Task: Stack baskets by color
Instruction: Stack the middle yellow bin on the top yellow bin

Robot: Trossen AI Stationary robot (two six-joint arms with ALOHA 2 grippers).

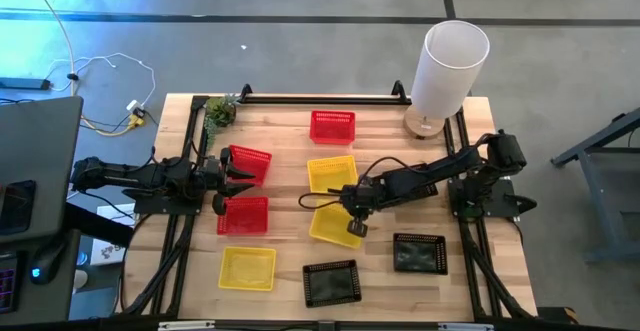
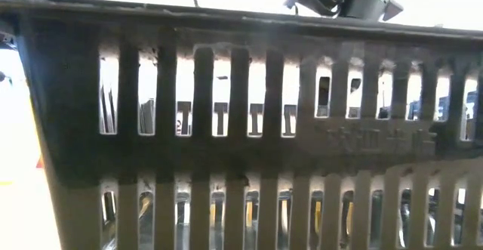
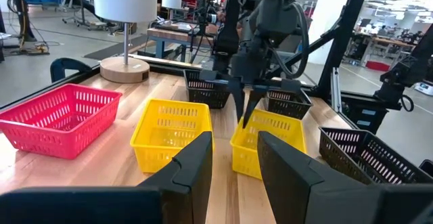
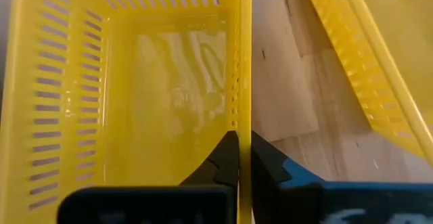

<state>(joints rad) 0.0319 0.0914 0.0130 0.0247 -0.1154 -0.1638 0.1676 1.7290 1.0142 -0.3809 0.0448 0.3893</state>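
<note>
yellow basket (image 4: pixel 135 116) wall pinched by right end effector (image 4: pixel 243 158)

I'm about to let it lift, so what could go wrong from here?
The right gripper pinches only one thin side wall of a yellow basket, so it may tilt or slip when raised. A second yellow basket sits close beside it and could get bumped. The left gripper hovers open by the red baskets, away from this.
</note>
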